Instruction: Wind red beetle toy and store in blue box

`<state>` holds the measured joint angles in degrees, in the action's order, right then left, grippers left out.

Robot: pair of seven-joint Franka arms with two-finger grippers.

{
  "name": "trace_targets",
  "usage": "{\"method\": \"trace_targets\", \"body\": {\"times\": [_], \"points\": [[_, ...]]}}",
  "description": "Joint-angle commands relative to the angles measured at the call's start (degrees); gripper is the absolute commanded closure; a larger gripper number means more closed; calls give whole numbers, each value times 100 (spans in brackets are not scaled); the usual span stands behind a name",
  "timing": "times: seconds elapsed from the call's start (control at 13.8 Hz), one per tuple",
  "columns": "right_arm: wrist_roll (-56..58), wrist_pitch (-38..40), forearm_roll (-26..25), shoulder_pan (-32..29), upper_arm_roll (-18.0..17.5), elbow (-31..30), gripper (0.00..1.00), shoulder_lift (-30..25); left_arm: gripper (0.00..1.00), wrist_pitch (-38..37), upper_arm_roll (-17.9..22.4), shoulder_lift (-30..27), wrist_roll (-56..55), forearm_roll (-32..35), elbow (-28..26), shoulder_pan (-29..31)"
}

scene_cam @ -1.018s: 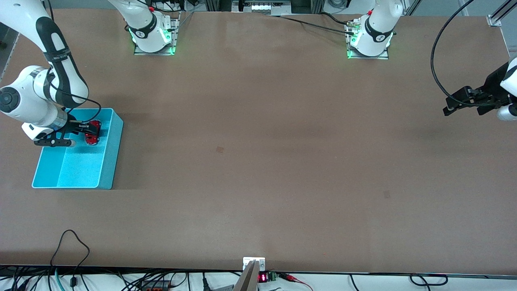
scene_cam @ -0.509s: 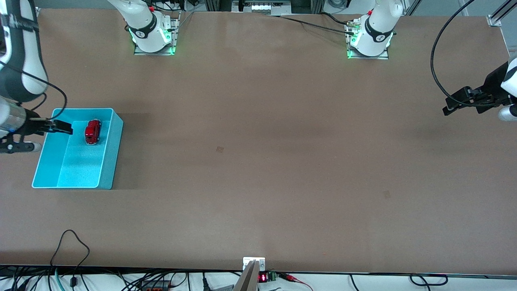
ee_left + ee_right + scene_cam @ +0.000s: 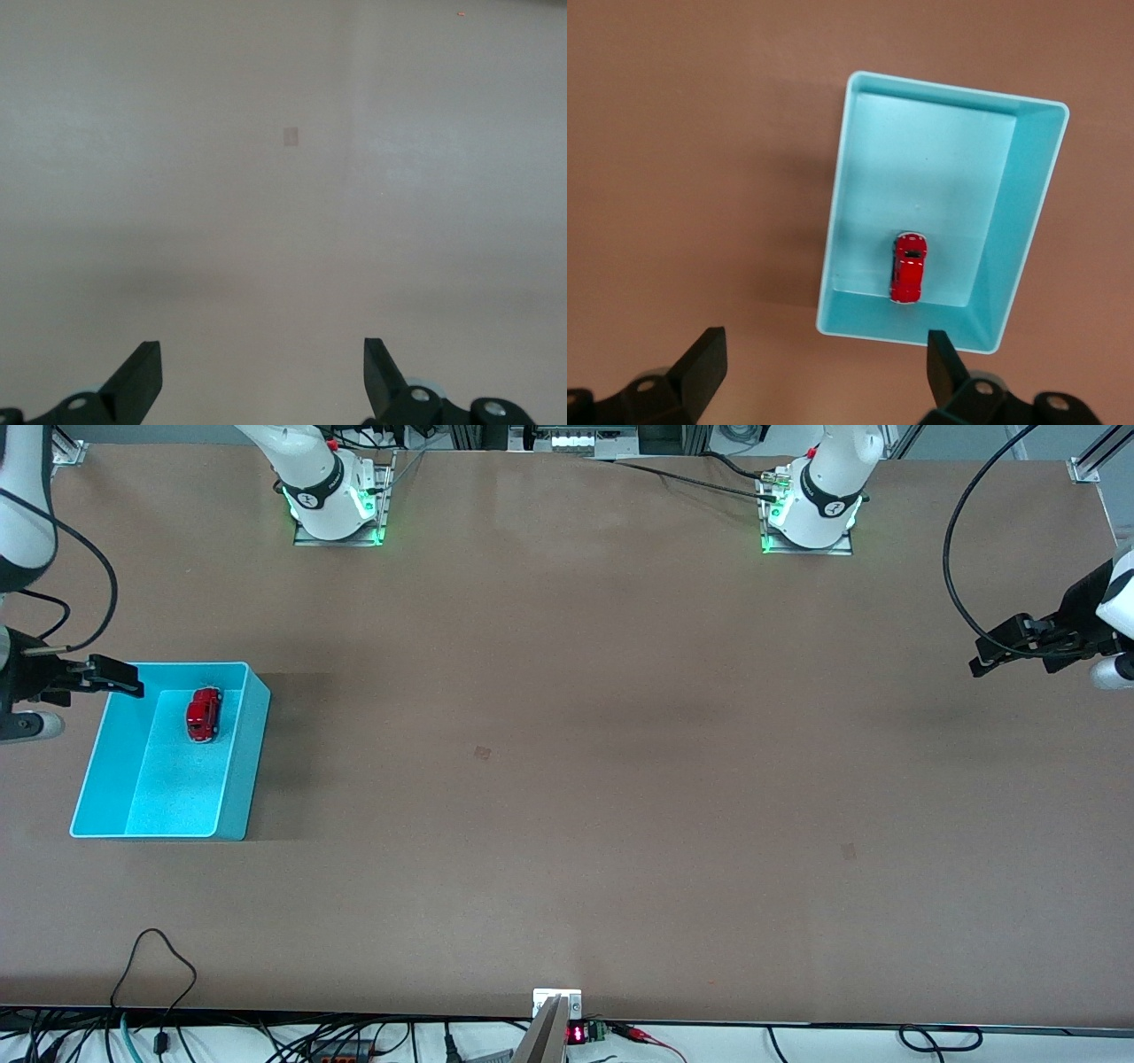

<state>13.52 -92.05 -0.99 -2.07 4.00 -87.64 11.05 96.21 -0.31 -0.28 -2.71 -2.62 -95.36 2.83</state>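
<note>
We are seeing the red beetle toy lying in the blue box on the table; the right end effector is hanging spread and empty over the box's edge, and the left end effector is waiting, spread and empty, over bare table.

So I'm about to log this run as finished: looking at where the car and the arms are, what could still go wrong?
The toy car lies in the blue box, close to the wall farthest from the camera. If its spring is wound, it might roll and knock that wall. The right gripper, open and empty, hangs over the box's corner, so a low move could clip the rim. The left gripper waits open over bare table.
</note>
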Motion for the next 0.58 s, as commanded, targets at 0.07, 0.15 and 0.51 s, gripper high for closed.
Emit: {"method": "trace_targets", "body": {"times": [0.07, 0.15, 0.51], "points": [[-297, 311, 178, -13, -13, 36, 0, -340, 0, -128, -39, -95, 95, 94, -9, 15], [-297, 311, 178, -21, -13, 28, 0, -401, 0, -128, -39, -95, 104, 95, -9, 15], [-314, 302, 230, -30, -13, 28, 0, -437, 0, -163, -39, -95, 104, 95, -9, 15]]}}
